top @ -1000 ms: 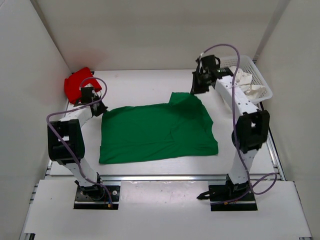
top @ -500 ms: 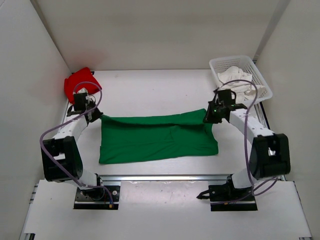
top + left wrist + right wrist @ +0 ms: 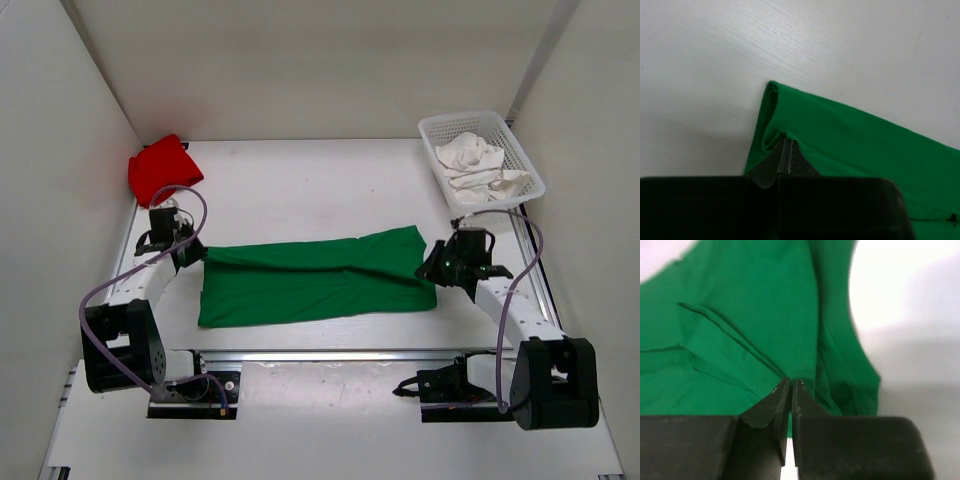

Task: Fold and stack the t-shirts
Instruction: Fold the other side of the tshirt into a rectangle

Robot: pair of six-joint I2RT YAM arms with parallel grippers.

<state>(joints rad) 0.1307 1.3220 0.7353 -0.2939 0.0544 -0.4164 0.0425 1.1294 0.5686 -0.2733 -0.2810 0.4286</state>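
Both arms have come back toward me over the last second, carrying the far edge of the green shirt [image 3: 315,280] forward, so the cloth that lay wide open is now a long, narrow doubled band. Nearest me, the arm bases sit on a white ledge, with a metal rail [image 3: 330,354] just beyond it. The green shirt lies past the rail, across the middle of the pale surface [image 3: 300,190], its near edge roughly parallel to the rail. At its left end the left fingers [image 3: 769,175] are pressed together, pinching a fold at the far corner. At its right end the right fingers [image 3: 767,407] are likewise squeezed onto a hem, low over the cloth. Farther out the surface is white with a fine grain. In the far left corner a red shirt [image 3: 160,168] sits bunched against the wall. In the far right corner a white mesh basket [image 3: 526,152] holds a crumpled white shirt [image 3: 478,160]. Plain white walls [image 3: 300,70] close in the back and both sides.
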